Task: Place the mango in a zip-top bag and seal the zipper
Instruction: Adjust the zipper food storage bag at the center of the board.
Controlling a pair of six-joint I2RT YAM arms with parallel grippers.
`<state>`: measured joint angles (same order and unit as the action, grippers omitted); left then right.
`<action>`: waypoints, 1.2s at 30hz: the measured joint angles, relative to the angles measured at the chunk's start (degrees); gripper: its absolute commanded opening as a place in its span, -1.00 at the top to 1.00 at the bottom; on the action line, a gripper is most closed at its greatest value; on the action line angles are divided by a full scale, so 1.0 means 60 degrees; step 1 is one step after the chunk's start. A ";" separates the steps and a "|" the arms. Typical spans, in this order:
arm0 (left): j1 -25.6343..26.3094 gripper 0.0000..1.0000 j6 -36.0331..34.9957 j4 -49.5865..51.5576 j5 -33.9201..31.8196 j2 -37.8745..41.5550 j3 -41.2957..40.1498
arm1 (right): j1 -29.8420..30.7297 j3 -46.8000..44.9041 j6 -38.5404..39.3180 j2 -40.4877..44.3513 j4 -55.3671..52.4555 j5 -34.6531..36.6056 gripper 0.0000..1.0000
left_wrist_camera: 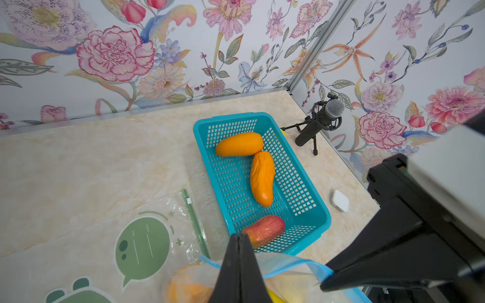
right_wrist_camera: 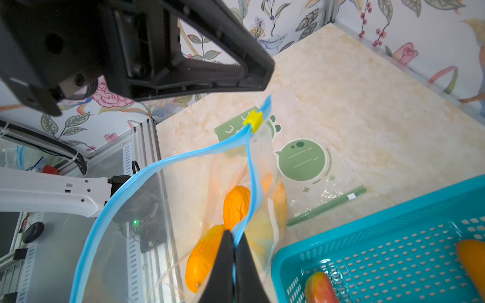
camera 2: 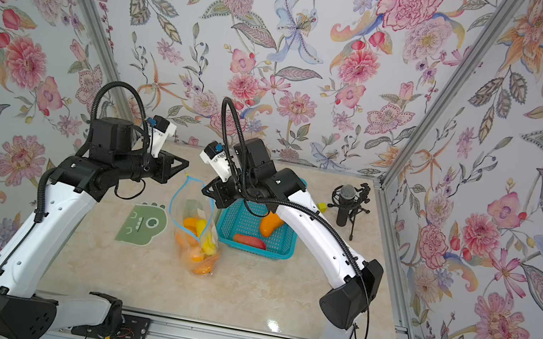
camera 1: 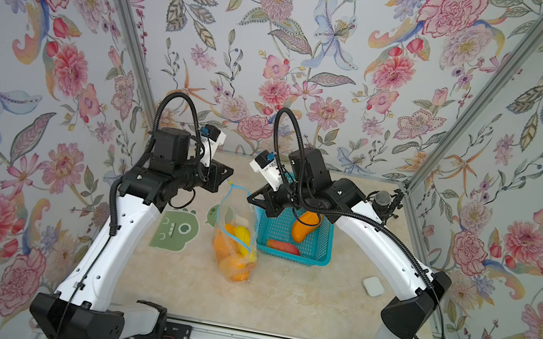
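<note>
While L end effector [left_wrist_camera: 238, 236] sits shut, R end effector [right_wrist_camera: 233, 234] clamps bag [camera 1: 234, 247] (blue rim [right_wrist_camera: 249, 183]).

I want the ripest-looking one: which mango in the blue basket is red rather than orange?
The red mango lying at the end of the basket nearest the robot's base; the other two are plain orange.

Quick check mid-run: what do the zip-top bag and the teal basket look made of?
The zip-top bag looks like thin clear plastic film: glossy, crinkled, mangoes visible through it. Its yellow slider seems hard plastic. The basket looks like rigid moulded plastic: teal, gridded holes, slight sheen.
</note>
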<state>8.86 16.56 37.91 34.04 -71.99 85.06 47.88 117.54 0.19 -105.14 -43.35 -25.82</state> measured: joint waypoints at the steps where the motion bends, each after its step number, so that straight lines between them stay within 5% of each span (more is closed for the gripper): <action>1: -0.0062 1.00 0.0011 -0.0007 -0.0084 0.0044 0.0066 | 0.0000 0.0397 -0.0047 -0.0215 0.0007 -0.0015 1.00; 6: -0.0280 0.96 0.0149 -0.0004 -0.0969 0.0444 0.0310 | 0.0066 0.2699 -0.0229 -0.1657 0.0124 -0.0331 1.00; 9: -0.0528 0.51 0.0251 -0.0044 -0.1574 0.0718 0.0379 | 0.0073 0.3847 -0.0251 -0.2466 0.0091 -0.0652 1.00; 11: -0.0750 0.40 0.0339 -0.0040 -0.1912 0.0878 0.0379 | 0.0073 0.4284 -0.0251 -0.2827 0.0058 -0.0878 1.00; 19: -0.0987 0.00 0.0324 -0.0044 -0.2437 0.1005 0.0350 | 0.0040 0.4415 -0.0288 -0.3362 -0.0200 -0.1297 0.99; 26: -0.0987 -0.58 0.0007 -0.0018 -0.2208 0.0998 -0.0135 | 0.0000 0.4419 -0.0361 -0.3606 -0.0204 -0.1421 0.93; 36: -0.0987 -0.69 -0.0525 0.0171 -0.1741 0.1042 -0.1257 | -0.0120 0.4419 -0.0364 -0.3730 -0.0200 -0.1770 0.94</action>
<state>2.94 13.41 38.94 23.59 -65.73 77.52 47.16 144.05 -2.00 -127.52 -44.56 -36.45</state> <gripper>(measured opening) 0.841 0.048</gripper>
